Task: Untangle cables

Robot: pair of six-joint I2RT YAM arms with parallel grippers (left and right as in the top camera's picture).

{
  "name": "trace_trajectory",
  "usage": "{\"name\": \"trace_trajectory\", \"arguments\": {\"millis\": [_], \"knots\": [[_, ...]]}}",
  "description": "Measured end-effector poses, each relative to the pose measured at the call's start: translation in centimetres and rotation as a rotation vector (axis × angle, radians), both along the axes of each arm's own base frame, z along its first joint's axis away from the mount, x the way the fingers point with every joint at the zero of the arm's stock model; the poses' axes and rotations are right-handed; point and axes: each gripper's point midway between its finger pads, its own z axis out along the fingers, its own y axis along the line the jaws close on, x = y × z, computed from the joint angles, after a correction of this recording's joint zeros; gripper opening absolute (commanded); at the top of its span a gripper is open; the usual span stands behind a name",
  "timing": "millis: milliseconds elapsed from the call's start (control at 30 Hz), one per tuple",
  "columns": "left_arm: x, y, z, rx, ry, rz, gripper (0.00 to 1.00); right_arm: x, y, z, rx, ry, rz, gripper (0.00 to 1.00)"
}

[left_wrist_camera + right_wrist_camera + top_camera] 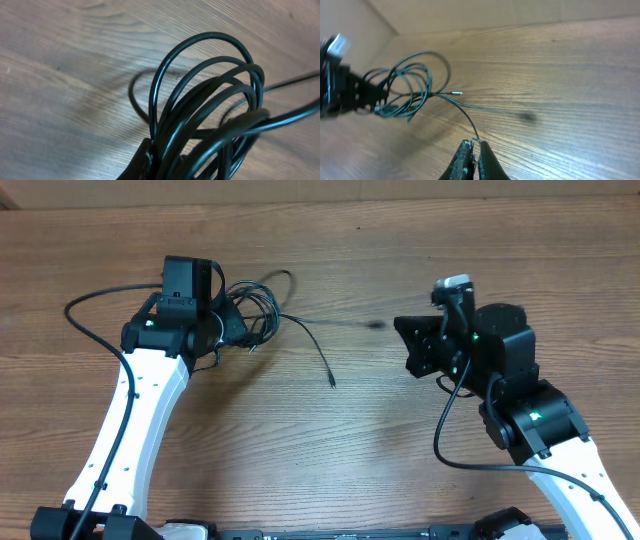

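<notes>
My left gripper [232, 328] is shut on a bundle of thin black cables [255, 302], whose loops fan out from its jaws [165, 162] in the left wrist view [210, 95]. One cord trails right and down from the bundle and ends in a free plug [331, 382] hanging above the table. My right gripper [400, 338] is shut and empty, raised to the right of that plug. In the right wrist view the cord [467, 117] ends just beyond the closed fingertips [474, 149]. A silver-tipped plug [457, 93] pokes out beside the bundle [405, 90]. A faint line runs to a dark blurred spot [375, 325].
The wooden table [320, 460] has a cardboard wall along its back edge [520, 12]. Thick black arm wires [443, 425] loop beside the left arm [85, 305] and the right arm.
</notes>
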Motion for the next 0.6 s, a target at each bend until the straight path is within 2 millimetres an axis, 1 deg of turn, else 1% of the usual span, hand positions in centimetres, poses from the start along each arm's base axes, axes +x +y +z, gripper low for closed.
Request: {"name": "trace_trajectory", "arguments": {"millis": [100,133,233,300,367,433,567,600], "knots": [[0.0,0.2,0.0,-0.017,0.002,0.051,0.05,0.5,-0.4,0.1,0.046,0.023,-0.045,0.21],[0.1,0.2,0.0,-0.016,-0.001,0.047,0.04,0.6,-0.4,0.0,0.055,0.031,-0.050,0.25],[0.5,-0.4,0.4,-0.001,-0.029,-0.035,0.04,0.7,0.1,-0.7,0.066,0.064,-0.035,0.31],[0.5,-1.1,0.4,0.009,-0.037,-0.130,0.04,0.7,0.7,-1.5,0.074,0.095,-0.019,0.41],[0.2,-2.0,0.4,0.017,-0.043,-0.253,0.04,0.7,1.6,-2.2,0.081,0.120,0.015,0.47],[-0.3,-2.8,0.4,0.024,-0.044,-0.351,0.04,0.6,2.6,-2.6,0.079,0.124,0.071,0.48],[-1.3,-3.8,0.1,0.044,-0.042,-0.529,0.04,-0.4,5.4,-3.4,0.036,0.086,0.257,0.73],[-1.5,-4.0,0.1,0.052,-0.044,-0.564,0.04,-0.7,5.9,-3.6,0.020,0.070,0.300,0.76]]}}
